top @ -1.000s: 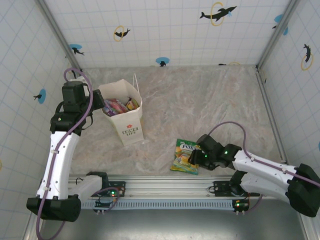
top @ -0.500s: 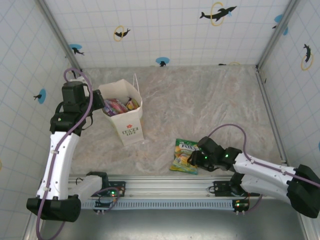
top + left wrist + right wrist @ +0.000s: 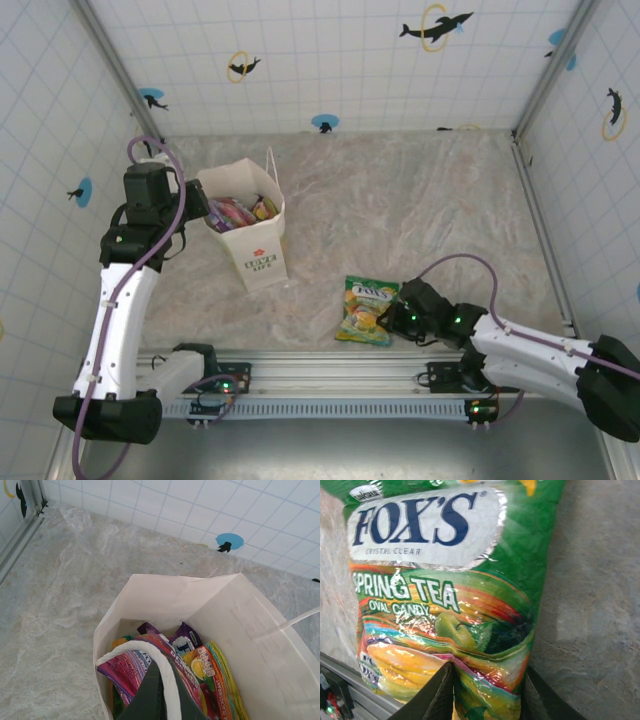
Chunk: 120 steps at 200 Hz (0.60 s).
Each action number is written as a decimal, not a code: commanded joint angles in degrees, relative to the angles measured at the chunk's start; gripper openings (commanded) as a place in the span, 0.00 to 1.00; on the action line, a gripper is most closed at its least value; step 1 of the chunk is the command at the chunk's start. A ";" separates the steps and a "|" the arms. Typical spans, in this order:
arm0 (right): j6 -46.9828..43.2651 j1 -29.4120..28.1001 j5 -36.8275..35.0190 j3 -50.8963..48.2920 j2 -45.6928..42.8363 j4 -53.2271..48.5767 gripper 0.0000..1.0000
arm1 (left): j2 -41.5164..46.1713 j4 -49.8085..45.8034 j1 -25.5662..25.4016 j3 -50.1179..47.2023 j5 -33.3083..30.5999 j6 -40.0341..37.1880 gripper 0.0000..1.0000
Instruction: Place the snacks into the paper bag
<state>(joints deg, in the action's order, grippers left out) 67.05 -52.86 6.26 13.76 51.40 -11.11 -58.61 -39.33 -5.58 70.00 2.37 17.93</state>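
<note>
Several snacks (image 3: 165,660) are in the bag (image 3: 255,255), whose handle the left gripper (image 3: 152,690) clamps; one green packet (image 3: 367,310) lies on the table (image 3: 400,200) between the right gripper (image 3: 489,695) jaws, grip undetermined.

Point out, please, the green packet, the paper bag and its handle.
green packet (image 3: 445,595), right wrist view, on its printed front.
paper bag (image 3: 262,268), top view, on its front wall.
handle (image 3: 163,666), left wrist view, on the white cord loop.
</note>
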 commanded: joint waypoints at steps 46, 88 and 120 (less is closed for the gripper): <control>-0.07 0.32 -4.72 -2.34 -2.81 -1.56 0.07 | 0.38 0.63 -0.14 0.40 0.73 -1.14 0.00; -0.29 0.62 -7.00 -1.92 -6.85 -1.50 0.00 | 0.40 0.57 -0.17 0.29 0.70 -1.10 0.00; -1.94 0.69 -7.79 -0.19 -7.21 -1.23 0.00 | 0.34 0.91 -0.13 0.45 0.69 -1.23 0.00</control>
<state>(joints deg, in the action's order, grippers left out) 66.61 -52.42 1.32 12.71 44.82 -11.73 -58.61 -39.33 -5.58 70.00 2.39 17.91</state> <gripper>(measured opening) 0.121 0.044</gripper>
